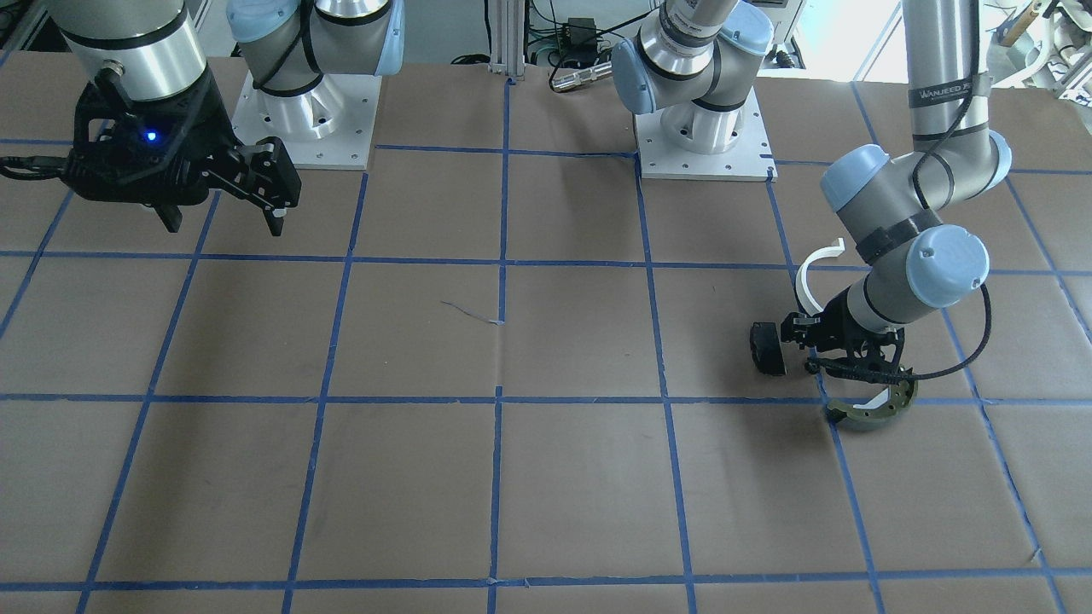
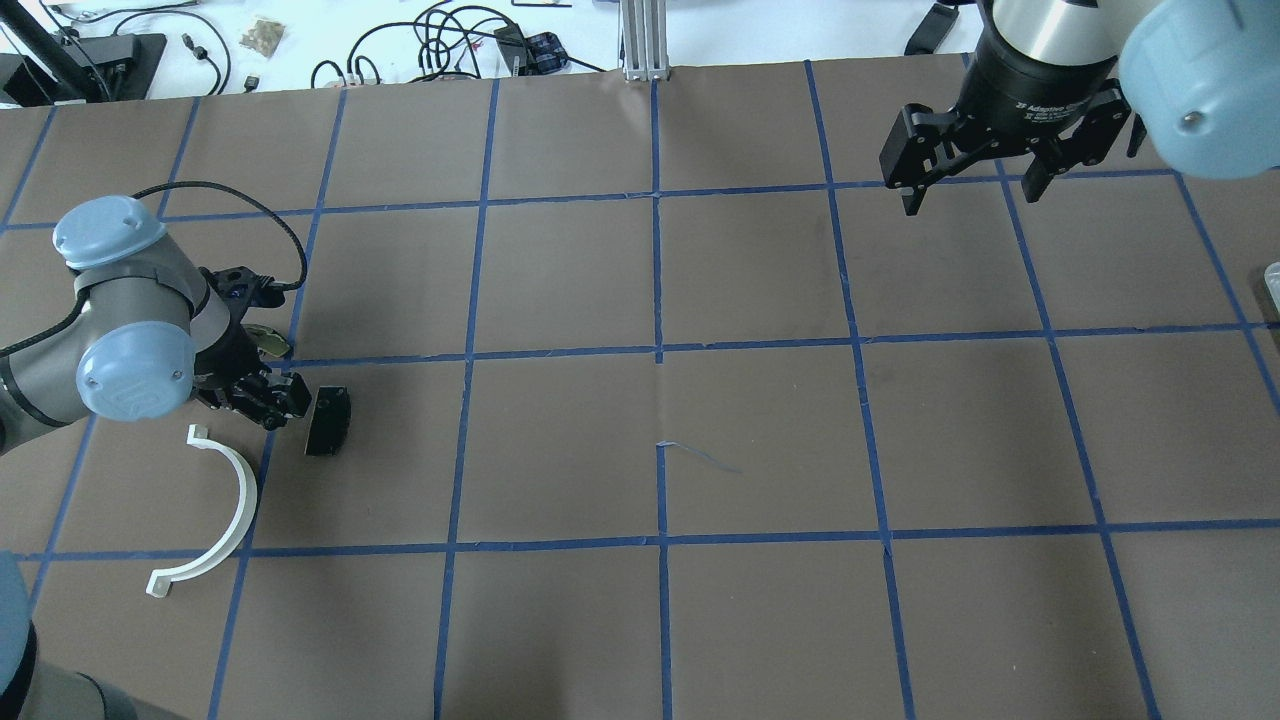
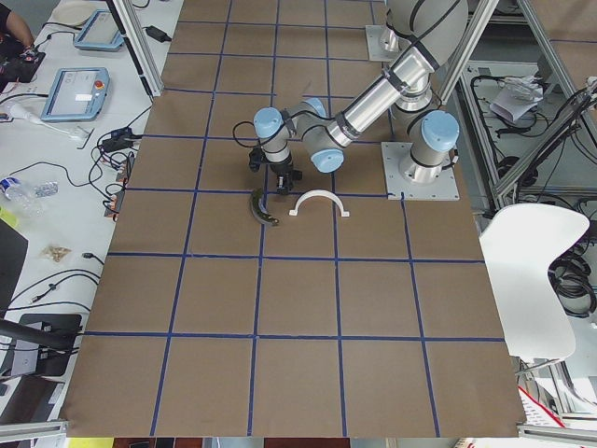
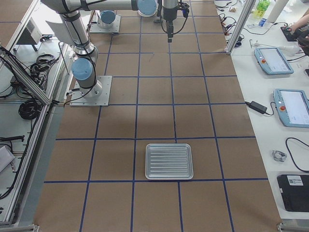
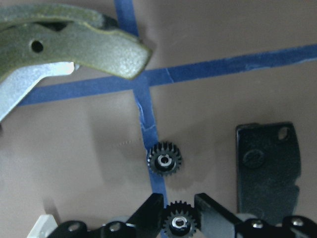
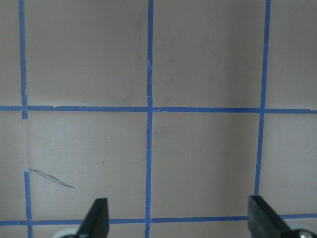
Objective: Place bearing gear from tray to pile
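- Robotics lab: brown-papered desk [image 4: 203,121] gridded with blue tape [image 4: 203,103].
- Teach pendants [image 4: 292,107] on the bench [image 4: 275,140] at 3 o'clock.
- Arm mounting plate [image 1: 742,158] at 12 o'clock.

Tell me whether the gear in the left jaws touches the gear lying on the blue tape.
Apart. In the left wrist view a stretch of blue tape shows bare between the held gear and the other gear.

Table [image 2: 760,270]: brown paper, blue tape grid.
Pad [image 5: 267,168]: black.
Bearing gear [image 5: 178,223]: black teeth, silver hub.
Second gear [image 5: 164,159], just beside the pad: the same black and silver.
Brake shoe [image 5: 99,47]: olive-green, speckled.
Half-ring strip [image 2: 235,500]: white.
Tray [image 4: 169,161]: silver, ribbed.
Left gripper [image 5: 178,208], right gripper [image 2: 972,197]: black.
Left arm [image 2: 140,300], right arm [image 2: 1050,20]: grey, pale-blue caps.
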Available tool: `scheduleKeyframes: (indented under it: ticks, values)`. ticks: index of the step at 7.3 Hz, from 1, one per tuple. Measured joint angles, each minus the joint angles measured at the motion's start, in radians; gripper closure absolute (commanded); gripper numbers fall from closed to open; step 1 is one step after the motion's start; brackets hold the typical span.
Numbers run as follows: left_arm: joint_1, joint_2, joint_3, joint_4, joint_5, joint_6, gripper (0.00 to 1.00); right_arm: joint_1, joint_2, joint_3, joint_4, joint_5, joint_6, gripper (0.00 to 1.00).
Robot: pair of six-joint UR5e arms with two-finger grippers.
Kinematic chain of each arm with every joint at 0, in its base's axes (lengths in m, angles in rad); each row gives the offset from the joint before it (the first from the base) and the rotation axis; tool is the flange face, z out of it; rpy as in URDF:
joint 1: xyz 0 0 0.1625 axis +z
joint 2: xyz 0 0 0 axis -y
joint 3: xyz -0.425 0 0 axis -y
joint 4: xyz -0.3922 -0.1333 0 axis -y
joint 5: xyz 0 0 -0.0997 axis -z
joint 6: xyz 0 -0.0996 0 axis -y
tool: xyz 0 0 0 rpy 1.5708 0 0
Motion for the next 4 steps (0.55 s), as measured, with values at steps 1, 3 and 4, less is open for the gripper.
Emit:
scheduleKeyframes:
  ticks: [1, 3, 4]
  values:
    - [0.0, 0.001, 0.0, 0.0, 0.001, -0.001, 0.0, 0.0, 0.0, 0.0, 0.0, -0.001, 0.0, 0.0]
    - [-0.009, 0.013, 0.005, -0.006, 0.002, -0.015, 0.0, 0.001, -0.001, 0.0, 0.0, -0.002, 0.0, 0.0]
    - [-0.026, 0.034, 0.016, -0.015, 0.001, -0.036, 0.0, 0.002, -0.002, 0.0, 0.0, -0.002, -0.001, 0.0]
